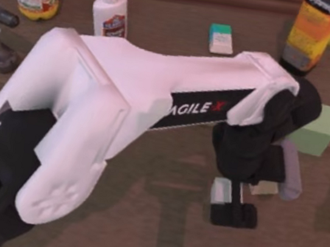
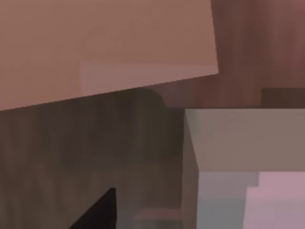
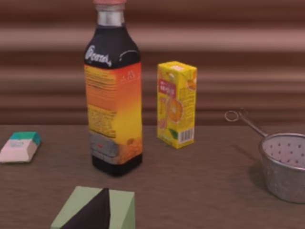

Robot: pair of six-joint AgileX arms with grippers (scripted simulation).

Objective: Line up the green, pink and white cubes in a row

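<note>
Cubes, three. Green cube (image 1: 315, 131) at the table's 3 o'clock; pink cube (image 1: 292, 172) just beside it toward 7 o'clock; white cube (image 1: 265, 188) next along, mostly hidden beneath the left gripper (image 1: 235, 204). Left arm reaches across, presumably to seat the white cube in line; finger state cannot be told. Right arm out of the top view.

Top view looked obliquely down on tabletop (image 1: 156, 233). Left wrist view sat very close to cubes. Right wrist view looked sideways; it showed green cube (image 1: 315, 131) (image 3: 93, 210).
</note>
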